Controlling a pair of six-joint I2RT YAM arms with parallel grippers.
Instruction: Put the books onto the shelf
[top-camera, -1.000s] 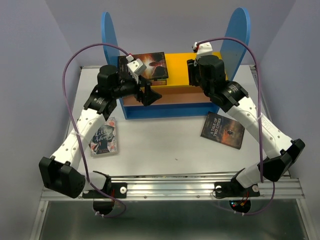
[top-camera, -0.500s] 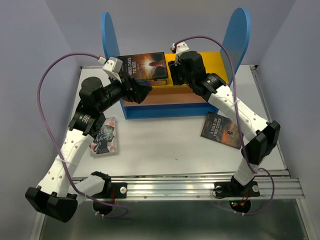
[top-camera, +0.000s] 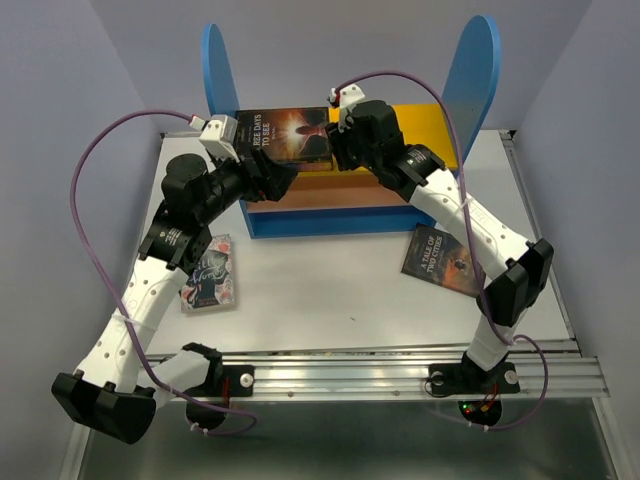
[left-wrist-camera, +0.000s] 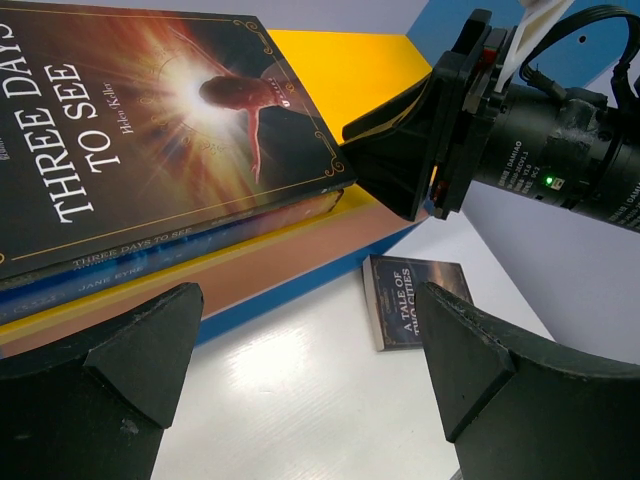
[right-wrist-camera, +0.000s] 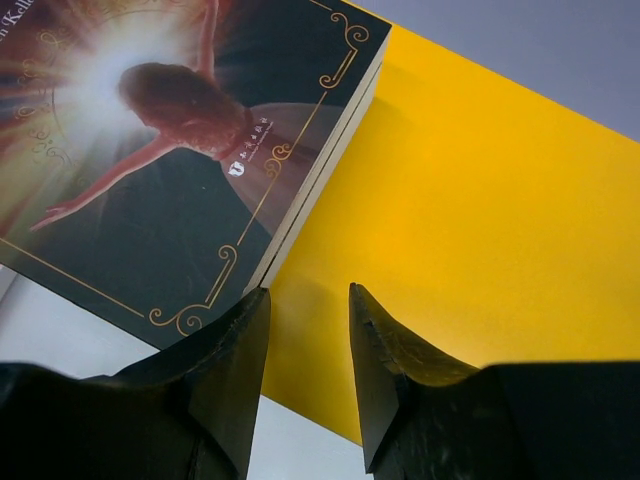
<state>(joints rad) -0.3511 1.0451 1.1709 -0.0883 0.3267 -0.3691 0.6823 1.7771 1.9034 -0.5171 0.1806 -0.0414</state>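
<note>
On the yellow top board of the shelf (top-camera: 430, 122), at its left end, a stack of books lies flat with Three Days to See (top-camera: 290, 135) uppermost, cover up, and Jane Eyre (left-wrist-camera: 120, 275) under it. The stack's long axis runs left to right along the board, the title end is toward the left blue panel, and the spines face the front edge.

The right gripper (top-camera: 335, 150) hangs at the stack's right end. Its jaws are partly apart with nothing between them, one finger over the top book's corner and the other over bare yellow board. The left gripper (top-camera: 280, 178) hovers just in front of the shelf's left half, jaws spread wide and empty.

A Tale of Two Cities (top-camera: 445, 262) lies cover up on the table (top-camera: 330, 290) near the shelf's right front corner. It is skewed, and the right forearm passes over its edge. A pale book (top-camera: 208, 272) lies flat beside the left arm, its long axis roughly front to back. Purple cables (top-camera: 100, 170) loop above both arms.
</note>
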